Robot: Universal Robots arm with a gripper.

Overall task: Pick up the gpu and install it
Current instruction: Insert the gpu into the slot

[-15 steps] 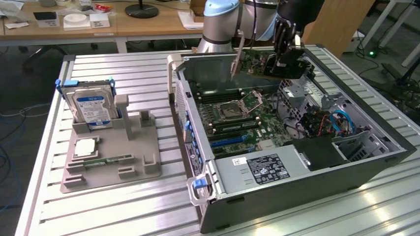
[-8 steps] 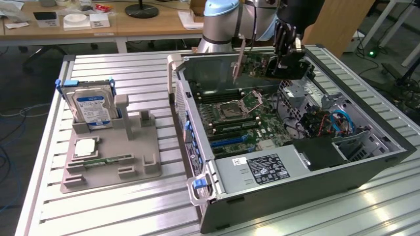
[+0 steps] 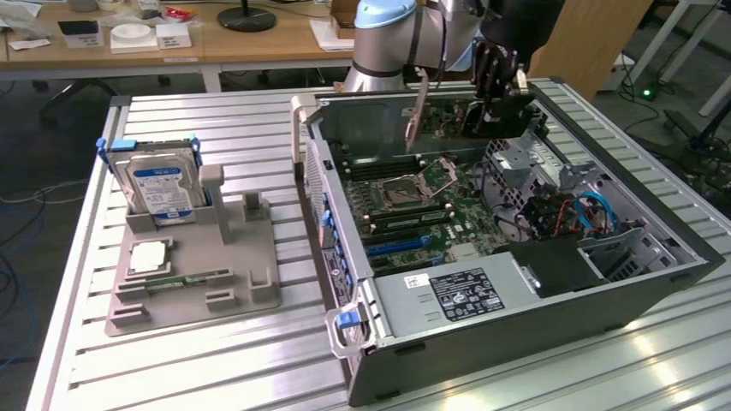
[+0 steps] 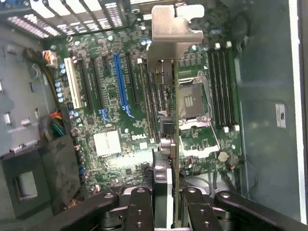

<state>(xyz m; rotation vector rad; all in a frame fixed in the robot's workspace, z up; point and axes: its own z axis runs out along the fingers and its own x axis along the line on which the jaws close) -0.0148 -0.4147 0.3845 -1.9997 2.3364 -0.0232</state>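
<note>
- Black fingers (image 4: 139, 209) of the hand (image 4: 167, 195) sit closest to the wrist camera, clenched from both sides on the gpu (image 4: 166, 72).
- Gpu is seen edge-on in the wrist view, its silver end bracket at the far end from the fingers.
- Under the card lies the green motherboard (image 4: 110, 120), with a blue slot (image 4: 120, 86) to one side of the card and the processor socket (image 4: 192, 101) to the other.
- Whether the card's lower edge touches a slot cannot be told.
- Exterior view: the hand (image 3: 502, 111) hangs over the far end of the open computer case (image 3: 491, 342), holding the gpu (image 3: 440, 120) upright above the board, bracket toward the case's rear wall.
- Power supply (image 3: 457, 291) sits at the near end of the case.
- Case lies on its side on the slatted metal counter (image 3: 205, 120).
- On the exterior view's left, well apart from the case, a grey holder (image 3: 228, 265) rests on the counter.
- Holder carries a hard drive (image 3: 160, 188) standing upright and a memory stick (image 3: 183, 281) lying flat.
</note>
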